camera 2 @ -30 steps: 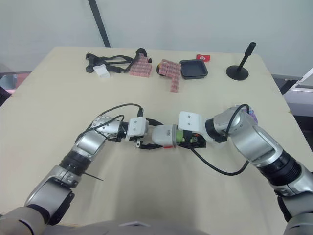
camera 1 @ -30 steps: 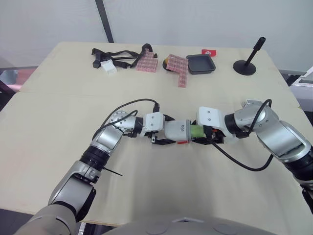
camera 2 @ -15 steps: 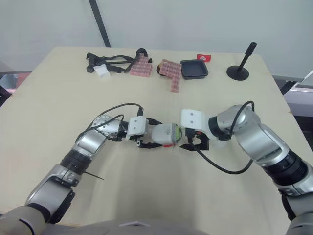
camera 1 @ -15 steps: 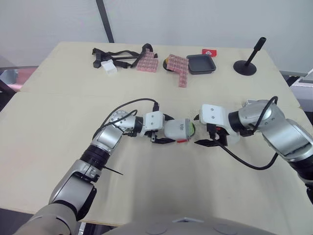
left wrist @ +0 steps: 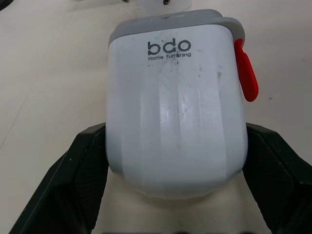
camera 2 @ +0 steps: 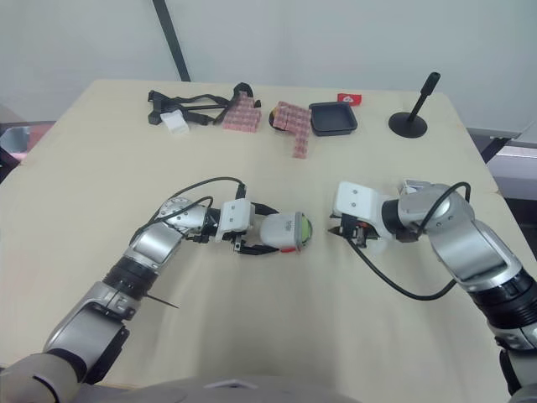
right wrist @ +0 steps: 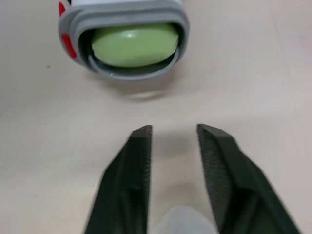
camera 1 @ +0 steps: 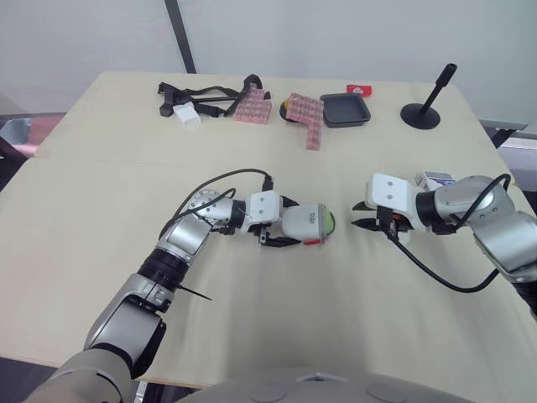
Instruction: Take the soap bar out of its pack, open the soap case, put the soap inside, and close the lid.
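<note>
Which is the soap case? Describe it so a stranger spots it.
On the beige table, look near the middle, where the left gripper clamps it. The soap case is a rounded white box with grey rim and red latch, green soap bar showing in its open end.

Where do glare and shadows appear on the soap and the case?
Right wrist view: a pale highlight on the green soap, a soft shadow on the table by the case. Left wrist view: faint sheen streaks along the white case.
</note>
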